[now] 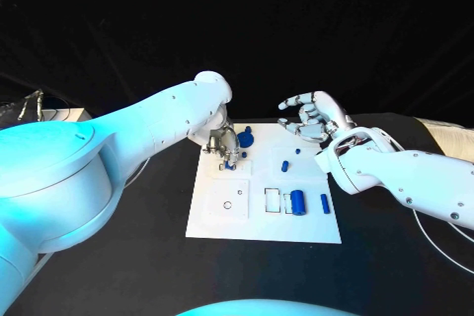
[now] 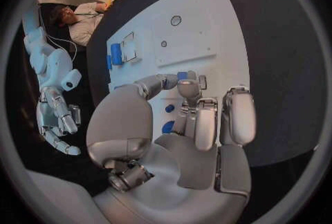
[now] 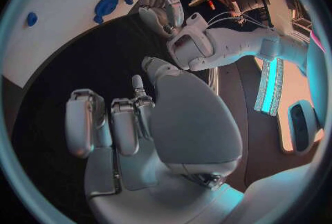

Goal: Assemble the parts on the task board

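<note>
The left robot hand (image 1: 223, 146) pinched a small blue part (image 1: 228, 165) directly over the task board's (image 1: 265, 230) far-left recess; the right robot hand (image 1: 311, 117), fingers loosely curled and empty, hovered beyond the board's far edge.

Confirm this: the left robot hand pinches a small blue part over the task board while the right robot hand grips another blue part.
Wrong about the right robot hand: the head view shows it raised beyond the task board, holding nothing. The left robot hand does pinch a small blue part over the board.
</note>
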Robot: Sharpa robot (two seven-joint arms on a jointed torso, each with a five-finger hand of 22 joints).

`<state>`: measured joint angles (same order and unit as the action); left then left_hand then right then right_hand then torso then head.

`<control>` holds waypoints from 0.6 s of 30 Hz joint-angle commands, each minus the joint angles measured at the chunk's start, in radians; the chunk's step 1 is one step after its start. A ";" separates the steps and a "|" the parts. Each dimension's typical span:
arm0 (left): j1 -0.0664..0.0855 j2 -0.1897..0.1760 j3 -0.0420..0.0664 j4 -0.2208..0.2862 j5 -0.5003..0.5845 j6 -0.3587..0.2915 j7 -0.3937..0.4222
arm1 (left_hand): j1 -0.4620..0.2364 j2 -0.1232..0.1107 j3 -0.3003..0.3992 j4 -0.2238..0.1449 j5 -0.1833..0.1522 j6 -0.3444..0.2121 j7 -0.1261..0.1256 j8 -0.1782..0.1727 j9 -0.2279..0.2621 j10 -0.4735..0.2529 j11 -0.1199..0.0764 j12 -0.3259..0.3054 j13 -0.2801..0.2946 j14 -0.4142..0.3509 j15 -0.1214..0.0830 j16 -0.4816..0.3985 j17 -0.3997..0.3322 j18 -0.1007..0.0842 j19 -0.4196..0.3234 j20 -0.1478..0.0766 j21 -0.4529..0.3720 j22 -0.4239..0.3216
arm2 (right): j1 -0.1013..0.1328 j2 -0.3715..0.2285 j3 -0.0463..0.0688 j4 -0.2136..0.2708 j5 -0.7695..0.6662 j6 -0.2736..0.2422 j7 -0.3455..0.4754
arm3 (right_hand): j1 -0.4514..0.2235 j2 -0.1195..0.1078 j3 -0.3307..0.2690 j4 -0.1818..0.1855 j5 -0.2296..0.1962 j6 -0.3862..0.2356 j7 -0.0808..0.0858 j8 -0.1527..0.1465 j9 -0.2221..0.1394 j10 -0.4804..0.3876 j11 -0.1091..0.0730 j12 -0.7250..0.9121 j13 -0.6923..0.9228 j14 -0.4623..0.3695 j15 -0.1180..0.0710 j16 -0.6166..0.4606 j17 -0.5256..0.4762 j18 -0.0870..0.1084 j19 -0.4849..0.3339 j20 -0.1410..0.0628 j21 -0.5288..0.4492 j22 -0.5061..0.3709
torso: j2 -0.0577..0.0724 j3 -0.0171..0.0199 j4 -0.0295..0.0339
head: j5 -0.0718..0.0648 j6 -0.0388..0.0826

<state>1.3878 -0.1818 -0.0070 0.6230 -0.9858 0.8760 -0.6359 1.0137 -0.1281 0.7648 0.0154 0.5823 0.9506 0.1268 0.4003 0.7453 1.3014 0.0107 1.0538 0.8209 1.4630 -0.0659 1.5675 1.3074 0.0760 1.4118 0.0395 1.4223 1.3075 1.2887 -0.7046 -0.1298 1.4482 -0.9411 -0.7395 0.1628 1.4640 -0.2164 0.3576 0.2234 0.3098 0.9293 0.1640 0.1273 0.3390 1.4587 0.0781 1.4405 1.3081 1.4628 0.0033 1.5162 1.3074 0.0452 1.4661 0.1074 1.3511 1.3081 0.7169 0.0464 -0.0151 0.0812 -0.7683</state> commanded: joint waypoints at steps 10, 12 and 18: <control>-0.012 0.017 0.000 -0.030 -0.041 -0.036 0.007 | 0.001 0.011 0.104 -0.088 0.024 0.084 -0.076 0.075 0.015 0.041 -0.035 0.006 0.002 0.108 -0.007 0.003 0.263 -0.014 0.006 0.000 0.004 0.005 | 0.001 0.000 0.001 0.005 -0.031 -0.006 0.011 | -0.002 -0.014 0.006 -0.002 0.007 0.001 0.002 -0.007 -0.002 -0.007 0.000 -0.006 0.136 0.073 -0.003 -0.007 0.130 0.008 0.007 -0.006 -0.008 0.112 | 0.000 0.0001 0.0012 | -0.005 -0.004; -0.012 0.017 -0.001 -0.033 -0.042 -0.041 0.007 | 0.001 0.011 0.104 -0.088 0.024 0.084 -0.076 0.075 0.015 0.041 -0.035 0.006 0.002 0.108 -0.007 0.003 0.263 -0.014 0.006 0.000 0.004 0.005 | 0.002 0.000 0.001 0.005 -0.032 -0.006 0.011 | -0.002 -0.014 0.006 -0.002 0.007 0.001 0.002 -0.007 -0.002 -0.007 0.000 -0.006 0.136 0.073 -0.003 -0.007 0.130 0.008 0.007 -0.006 -0.008 0.112 | 0.000 0.0003 0.0018 | -0.005 -0.005; -0.014 0.019 -0.001 -0.035 -0.042 -0.054 0.009 | -0.001 0.012 0.104 -0.088 0.025 0.084 -0.076 0.075 0.016 0.042 -0.035 0.008 0.004 0.108 -0.007 0.003 0.263 -0.015 0.007 0.000 0.004 0.006 | 0.002 0.000 0.001 0.006 -0.033 -0.006 0.011 | -0.002 -0.014 0.006 -0.002 0.007 0.001 0.002 -0.007 -0.002 -0.007 0.000 -0.006 0.136 0.073 -0.003 -0.007 0.130 0.008 0.007 -0.006 -0.008 0.112 | 0.000 0.0001 0.0016 | -0.007 -0.004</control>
<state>1.3775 -0.1659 -0.0067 0.5881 -1.0143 0.8424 -0.6344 1.0139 -0.1282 0.7648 0.0154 0.5964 0.9507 0.1268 0.4041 0.7457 1.3015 0.0106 1.0591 0.8238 1.4633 -0.0654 1.5675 1.3074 0.0760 1.4117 0.0395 1.4223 1.3080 1.2903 -0.7048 -0.1295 1.4523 -0.9588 -0.7416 0.1628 1.4599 -0.2204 0.3576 0.2234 0.3135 0.9293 0.1640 0.1233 0.3390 1.4587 0.0780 1.4405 1.3078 1.4629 0.0033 1.5162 1.3074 0.0453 1.4661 0.1074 1.3471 1.3079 0.7168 0.0468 -0.0135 0.0752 -0.7731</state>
